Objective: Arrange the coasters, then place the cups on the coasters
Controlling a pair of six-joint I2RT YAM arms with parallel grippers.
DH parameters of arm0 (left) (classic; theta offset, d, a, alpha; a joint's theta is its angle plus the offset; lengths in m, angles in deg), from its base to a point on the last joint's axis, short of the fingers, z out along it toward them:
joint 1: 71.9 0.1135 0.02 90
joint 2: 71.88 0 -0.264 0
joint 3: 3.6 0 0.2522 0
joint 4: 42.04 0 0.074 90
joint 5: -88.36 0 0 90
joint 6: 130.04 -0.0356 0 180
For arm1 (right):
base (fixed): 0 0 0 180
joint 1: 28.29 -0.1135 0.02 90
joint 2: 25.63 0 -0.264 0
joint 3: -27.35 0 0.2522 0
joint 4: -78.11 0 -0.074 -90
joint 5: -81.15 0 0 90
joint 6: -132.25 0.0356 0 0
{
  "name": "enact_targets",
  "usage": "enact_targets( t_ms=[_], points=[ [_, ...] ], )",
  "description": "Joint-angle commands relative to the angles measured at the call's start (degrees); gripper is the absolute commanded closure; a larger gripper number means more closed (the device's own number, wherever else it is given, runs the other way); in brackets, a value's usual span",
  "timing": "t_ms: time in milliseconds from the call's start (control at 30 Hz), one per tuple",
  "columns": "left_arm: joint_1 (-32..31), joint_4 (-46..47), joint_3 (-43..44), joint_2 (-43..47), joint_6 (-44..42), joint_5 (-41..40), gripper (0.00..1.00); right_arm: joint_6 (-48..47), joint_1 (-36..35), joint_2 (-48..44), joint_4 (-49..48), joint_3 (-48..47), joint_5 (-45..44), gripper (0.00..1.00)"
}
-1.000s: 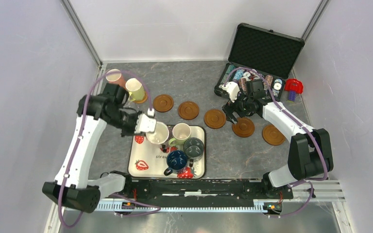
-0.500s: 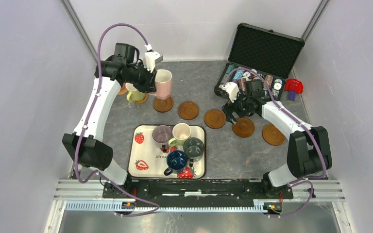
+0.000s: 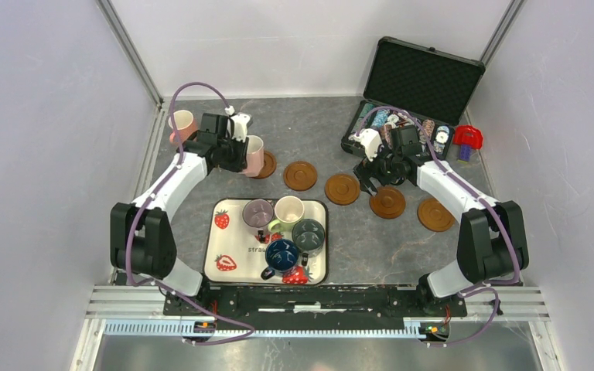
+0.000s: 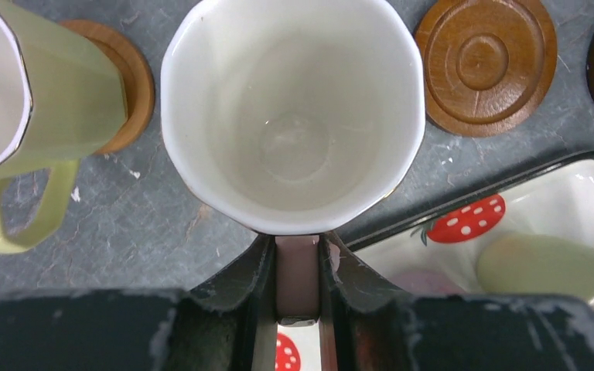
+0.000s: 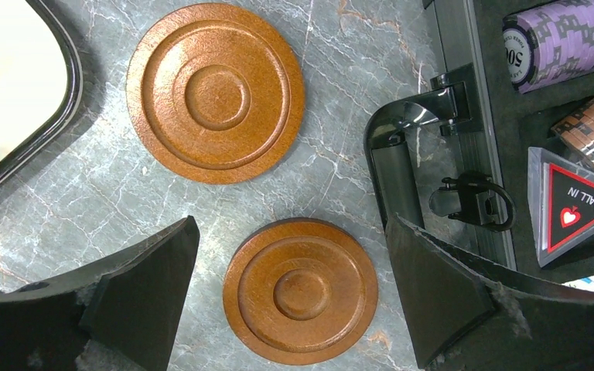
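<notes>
Down toward the table has come the left arm [image 3: 172, 176] since half a second ago, when it held the pink cup [image 3: 254, 154] high near the back; a second ago it was at the strawberry tray [image 3: 232, 241]. The left jaws are pinched narrow on a pink strip just under the cup's rim, handle or wall I cannot tell. The cup now hangs low in the upper left of the overhead view, over the leftmost bare coaster [image 3: 266, 165], whose edge peeps out to its right. The right arm [image 3: 452, 189] has not budged: the right jaws stand wide and empty, straddling a near coaster [image 5: 300, 290] without touching it, with a farther coaster [image 5: 215, 93] beyond. The step in hand looks like setting the third cup on its disc. A yellow-green cup [image 4: 46, 85] already stands on its orange-brown coaster [image 4: 128, 77] just beside, and a second pink cup [image 3: 179, 124] is further left. Next, I'd judge, the held cup wants centring and lowering until it rests flat. Then the jaws let go and the arm returns to the tray for the mauve cup [image 3: 258, 212], cream cup [image 3: 288, 209], grey-green cup [image 3: 308, 232] and dark blue cup [image 3: 282, 253]. From the wrist the cup's wide mouth hides whatever lies beneath, so whether it touches the coaster I cannot say. Overhead, the arm mostly covers the yellow-green cup, and no disc shows under the second pink cup.
</notes>
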Motion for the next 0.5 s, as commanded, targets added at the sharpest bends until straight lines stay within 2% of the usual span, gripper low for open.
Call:
enact_targets(
  t_ms=[0,200,467],
  points=[
    [0.0,21.0,-4.1,5.3,2.4,1.5,0.98,0.7,0.0,-1.6,-1.7,-2.0,-1.0,0.02],
    [0.0,32.9,-11.2,6.2,2.9,3.4,0.98,0.6,0.0,-1.8,-1.8,-1.4,-1.2,0.02],
    [0.0,37.0,-12.3,3.5,2.6,3.3,0.98,0.2,0.1,-2.0,-1.6,-1.2,-1.2,0.02]
  ],
)
